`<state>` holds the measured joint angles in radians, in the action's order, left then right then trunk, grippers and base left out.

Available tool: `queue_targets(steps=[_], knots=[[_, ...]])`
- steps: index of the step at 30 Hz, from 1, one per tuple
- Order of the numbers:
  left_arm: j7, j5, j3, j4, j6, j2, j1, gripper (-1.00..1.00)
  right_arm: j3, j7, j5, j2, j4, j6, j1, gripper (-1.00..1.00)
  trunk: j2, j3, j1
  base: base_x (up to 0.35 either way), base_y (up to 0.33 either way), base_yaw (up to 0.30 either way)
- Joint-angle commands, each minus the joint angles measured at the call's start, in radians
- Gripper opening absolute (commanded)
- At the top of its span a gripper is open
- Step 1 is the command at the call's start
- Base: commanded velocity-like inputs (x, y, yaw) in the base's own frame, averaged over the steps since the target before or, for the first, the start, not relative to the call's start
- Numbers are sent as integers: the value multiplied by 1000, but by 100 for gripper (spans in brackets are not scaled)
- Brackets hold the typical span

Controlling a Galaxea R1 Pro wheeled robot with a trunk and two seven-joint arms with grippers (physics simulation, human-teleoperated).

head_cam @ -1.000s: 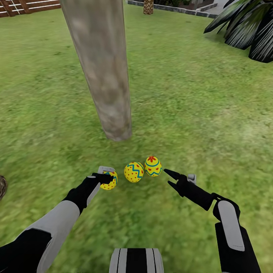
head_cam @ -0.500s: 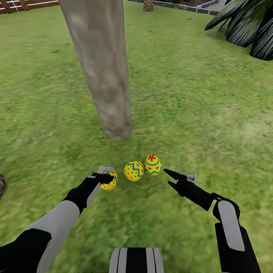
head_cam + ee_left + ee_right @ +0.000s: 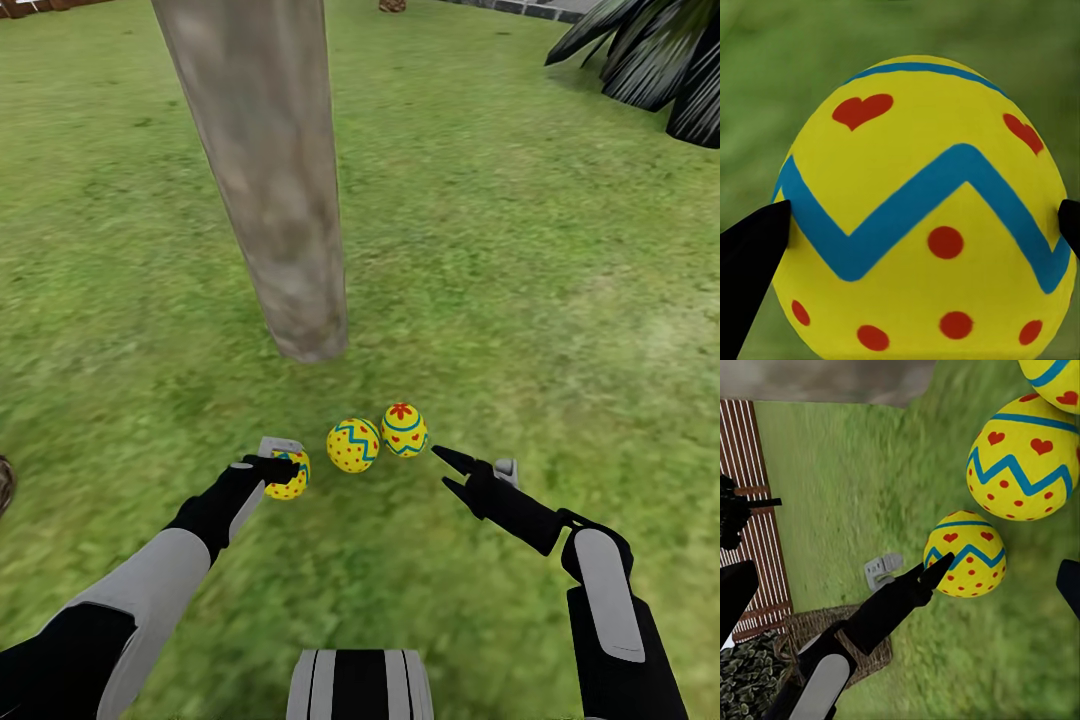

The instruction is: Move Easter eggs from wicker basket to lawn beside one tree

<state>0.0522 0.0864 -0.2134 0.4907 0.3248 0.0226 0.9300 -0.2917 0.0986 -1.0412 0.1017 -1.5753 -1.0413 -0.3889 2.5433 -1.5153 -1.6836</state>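
Three yellow Easter eggs with blue zigzags lie close to the base of the pale tree [image 3: 275, 190] on the lawn [image 3: 520, 260]. My left gripper [image 3: 277, 468] is shut on the left egg [image 3: 291, 479]. In the left wrist view that egg [image 3: 919, 187] sits between the black fingers [image 3: 754, 277], which touch both its sides. The middle egg [image 3: 353, 445] and the right egg [image 3: 404, 430] rest on the grass, touching each other. My right gripper [image 3: 450, 472] is open and empty, just right of them. The wicker basket [image 3: 814, 622] shows behind my left arm.
A dark broad-leaved plant [image 3: 650, 60] stands at the back right. A brown slat fence [image 3: 754, 510] runs behind the basket, and a sliver of the basket [image 3: 4, 485] shows at the head view's left edge. Open grass lies right of the tree.
The whole head view has shifted a little, so the tree and the two free eggs sit slightly higher in the picture. Both arms hold their pose and the left egg stays in the left gripper.
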Motion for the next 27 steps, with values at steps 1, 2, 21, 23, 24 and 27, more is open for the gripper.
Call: queue_targets(steps=[1, 2, 21, 23, 24, 27], knots=[[6, 9, -6, -3, 5, -1, 0, -100, -3, 10, 10, 1, 0, -6, -1, 100, 0, -1, 0, 0, 0, 0], [6, 9, -6, -3, 5, -1, 0, -100, -3, 10, 10, 1, 0, -6, -1, 100, 0, -1, 0, 0, 0, 0], [5, 9, -6, -4, -2, -1, 0, 100, -3, 10, 10, 1, 0, -6, -1, 100, 0, -1, 0, 0, 0, 0], [5, 9, -6, -4, -3, -1, 0, 100, -3, 10, 10, 1, 0, -6, -1, 100, 0, -1, 0, 0, 0, 0], [6, 9, -6, -4, -3, -1, 0, 100, -3, 10, 10, 1, 0, -6, -1, 100, 0, -1, 0, 0, 0, 0], [5, 9, -6, -4, -3, -2, 0, 100, -3, 10, 10, 1, 0, -6, -1, 100, 0, -1, 0, 0, 0, 0]])
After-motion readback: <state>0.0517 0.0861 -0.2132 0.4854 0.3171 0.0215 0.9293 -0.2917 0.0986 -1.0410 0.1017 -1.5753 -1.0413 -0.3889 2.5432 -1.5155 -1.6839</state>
